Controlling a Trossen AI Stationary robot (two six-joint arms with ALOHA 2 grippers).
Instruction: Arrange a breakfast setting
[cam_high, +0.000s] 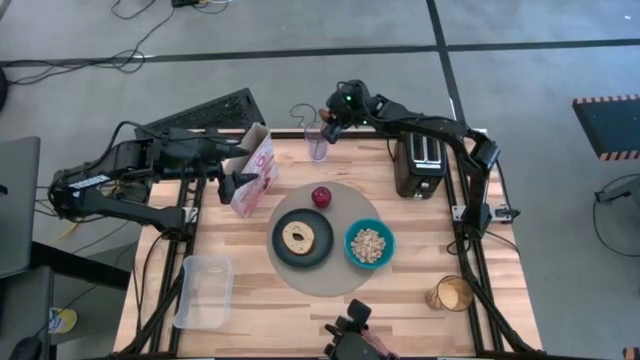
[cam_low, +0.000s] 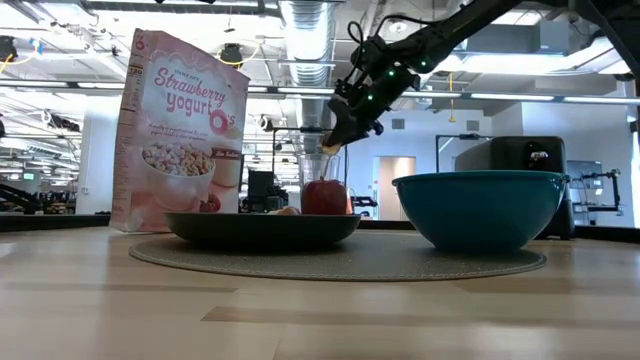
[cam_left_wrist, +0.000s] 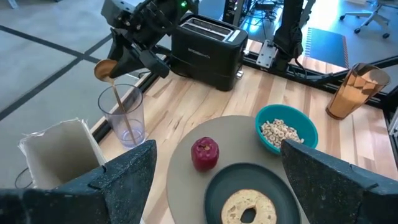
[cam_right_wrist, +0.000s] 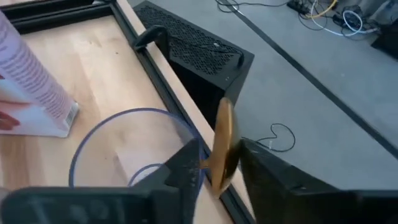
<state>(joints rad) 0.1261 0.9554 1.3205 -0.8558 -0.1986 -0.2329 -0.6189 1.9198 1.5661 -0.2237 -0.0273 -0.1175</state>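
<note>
A grey concrete floor (cam_high: 520, 100) lies around the wooden table (cam_high: 260, 310), crossed by dark seam lines and loose black cables (cam_high: 90, 50). A hazard-striped mat (cam_high: 608, 125) sits at the right edge. Across the table, an open workshop hall shows white ceiling ducts (cam_low: 310, 20), long strip lights (cam_low: 560, 97), pale walls and a doorway (cam_low: 387, 170).
</note>
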